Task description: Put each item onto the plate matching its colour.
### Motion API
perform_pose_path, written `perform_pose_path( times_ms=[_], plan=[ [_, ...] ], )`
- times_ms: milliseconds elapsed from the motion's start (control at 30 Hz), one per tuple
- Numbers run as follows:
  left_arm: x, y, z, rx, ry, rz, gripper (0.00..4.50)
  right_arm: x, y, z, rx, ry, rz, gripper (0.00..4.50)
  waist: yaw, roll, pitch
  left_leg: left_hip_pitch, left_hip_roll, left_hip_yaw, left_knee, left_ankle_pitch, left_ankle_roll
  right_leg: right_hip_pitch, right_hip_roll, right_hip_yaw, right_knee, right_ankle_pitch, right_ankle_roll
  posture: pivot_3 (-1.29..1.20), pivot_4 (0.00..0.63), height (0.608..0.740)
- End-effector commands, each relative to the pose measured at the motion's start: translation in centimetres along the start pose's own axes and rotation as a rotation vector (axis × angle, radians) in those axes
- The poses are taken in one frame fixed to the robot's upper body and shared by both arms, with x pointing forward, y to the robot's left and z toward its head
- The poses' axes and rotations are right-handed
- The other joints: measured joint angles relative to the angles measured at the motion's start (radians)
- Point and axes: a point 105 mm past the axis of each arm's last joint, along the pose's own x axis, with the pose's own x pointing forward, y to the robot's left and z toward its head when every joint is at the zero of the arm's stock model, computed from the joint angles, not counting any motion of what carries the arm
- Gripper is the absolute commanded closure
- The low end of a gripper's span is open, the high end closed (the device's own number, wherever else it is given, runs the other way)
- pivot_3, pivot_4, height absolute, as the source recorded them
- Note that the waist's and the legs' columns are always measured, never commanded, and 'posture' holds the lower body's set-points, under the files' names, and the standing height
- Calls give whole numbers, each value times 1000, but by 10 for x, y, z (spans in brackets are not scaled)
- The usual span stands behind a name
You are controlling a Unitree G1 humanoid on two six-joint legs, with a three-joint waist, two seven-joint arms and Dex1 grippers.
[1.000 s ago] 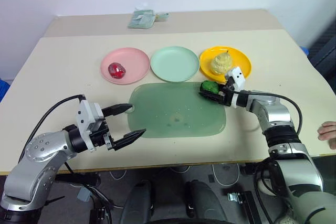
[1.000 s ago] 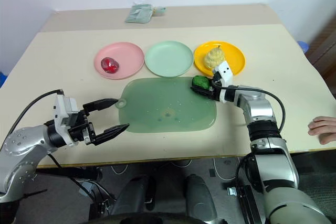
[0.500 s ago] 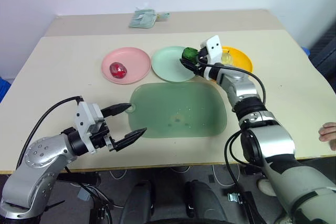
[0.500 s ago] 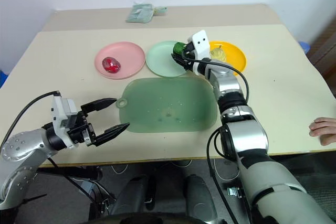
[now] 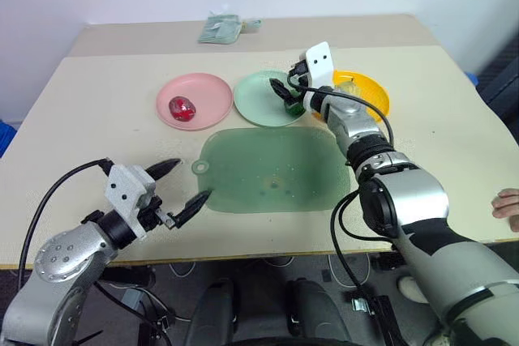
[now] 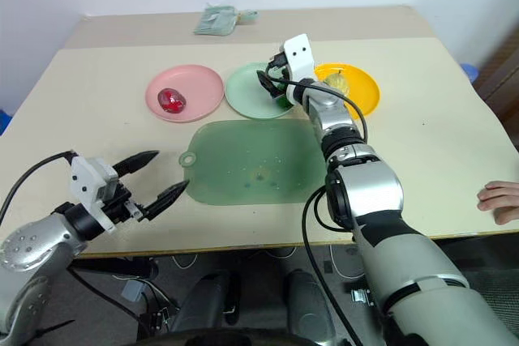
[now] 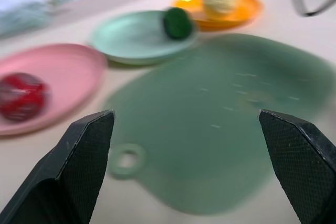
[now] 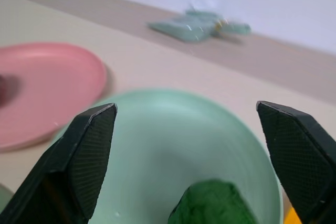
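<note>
Right wrist view looks straight over the green ball, which sits on the mint plate between that gripper's two parted fingers, neither pad on it. The right gripper is released, its jaws standing wide above the plate's right side. The left wrist view confirms the ball resting on the plate near its right rim, free of the black fingers above it.

All three plates stand in a row toward the desk's far edge: pink plate on the left with the red item on it, mint plate in the middle, yellow plate on the right with the yellow dome on it. The green mat lies bare just in front of them. The left gripper hangs open near the desk's near edge, by the mat's left corner, holding nothing.

The step in hand looks like the release of the last item; by colour, every item now sits on its match. The next move should only call for drawing the right arm back and up without nudging the ball, which could roll off the shallow rim if clipped.
</note>
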Motion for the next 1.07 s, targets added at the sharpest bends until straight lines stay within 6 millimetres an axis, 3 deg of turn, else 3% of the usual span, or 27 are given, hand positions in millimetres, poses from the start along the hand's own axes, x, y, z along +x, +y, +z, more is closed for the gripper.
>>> perform_pose_path(
  times_ms=[33,200,300,533,633,800,1067],
  plan=[
    [4,8,5,8,-39,14,0,-16,-12,30,-62,-138,68,24,3,0,0,0,0,0,0,0,0,0,0,0,0,0,0,0,150,740],
    [12,22,5,23,-39,18,0,-60,-13,24,-91,-130,163,24,3,0,0,0,0,0,0,0,0,1,0,0,0,0,0,0,150,740],
    [17,29,11,-10,-57,-7,0,-109,-8,17,-89,-69,192,24,5,0,0,-1,1,-1,0,0,0,0,0,0,0,0,0,0,150,740],
    [9,32,15,-12,-11,-105,0,-195,-9,4,-48,113,86,24,2,0,0,0,2,0,0,0,1,0,0,0,0,0,0,0,150,740],
    [5,33,17,-37,-2,-139,0,-222,-13,-5,-37,185,30,24,5,0,0,0,2,-1,0,0,0,1,1,0,0,-1,-1,0,150,740],
    [0,31,16,-61,17,-191,0,-245,-20,-11,-22,239,-32,24,5,0,0,0,2,0,1,0,1,1,1,0,-1,-2,-3,0,150,740],
    [0,27,14,-52,30,-203,0,-247,-22,-11,-6,242,-46,24,5,-1,0,0,2,0,1,0,1,1,2,0,-1,-1,-1,0,150,740]
  ],
)
